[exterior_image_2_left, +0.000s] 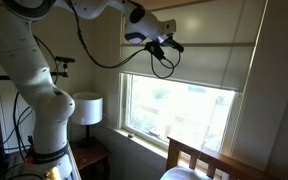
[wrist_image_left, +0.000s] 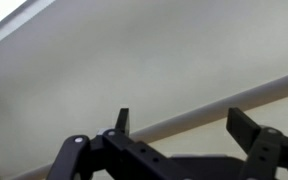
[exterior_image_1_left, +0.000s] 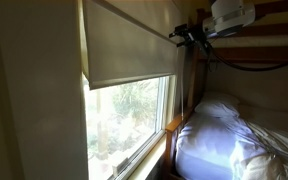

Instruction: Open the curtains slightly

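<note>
Hanging over the upper half of the window [exterior_image_1_left: 134, 125], the shade [exterior_image_1_left: 129, 45] is the largest thing at risk. Its hem sits about midway down the pane and the lower glass is bare. The shade is a flat, taut sheet, so a sideways tug would likely skew it on its mount. A hard push could press it against the glass.

The arm [exterior_image_2_left: 34, 60] reaches high and far, which leaves it little room to correct a bad line. The bed [exterior_image_2_left: 199, 158] sits just below the window. A long downward stroke towards the hem could bring the wrist onto its wooden frame.

The lamp [exterior_image_2_left: 87, 108] stands near the arm's base, and a swinging elbow might knock it. The cable [exterior_image_2_left: 164, 68] loops loose under the wrist and could snag on the shade's edge.

The fingers [exterior_image_2_left: 172, 46] are spread wide and hold nothing. In both exterior views they sit high on the shade near one side edge, well above the hem. In the wrist view the fold line [wrist_image_left: 224, 105] runs behind them. I cannot tell whether they touch the fabric. Closing on the flat cloth may only crease it or slip off.

No containers show in any view.
</note>
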You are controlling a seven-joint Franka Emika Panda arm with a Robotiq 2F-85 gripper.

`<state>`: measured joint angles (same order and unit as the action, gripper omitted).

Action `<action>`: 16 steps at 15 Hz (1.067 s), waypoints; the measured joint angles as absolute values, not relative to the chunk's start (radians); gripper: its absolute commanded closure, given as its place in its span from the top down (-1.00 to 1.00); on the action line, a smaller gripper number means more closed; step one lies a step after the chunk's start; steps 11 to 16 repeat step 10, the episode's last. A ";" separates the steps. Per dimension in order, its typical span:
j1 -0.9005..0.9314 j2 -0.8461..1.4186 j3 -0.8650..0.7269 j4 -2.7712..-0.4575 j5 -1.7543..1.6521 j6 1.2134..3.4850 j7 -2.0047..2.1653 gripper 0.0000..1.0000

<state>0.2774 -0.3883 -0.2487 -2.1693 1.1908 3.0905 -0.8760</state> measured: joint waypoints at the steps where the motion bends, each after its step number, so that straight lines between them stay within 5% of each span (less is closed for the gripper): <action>1: 0.277 -0.388 -0.250 -2.169 1.191 3.089 -0.876 1.00; 16: 0.278 -0.388 -0.251 -2.169 1.192 3.089 -0.876 1.00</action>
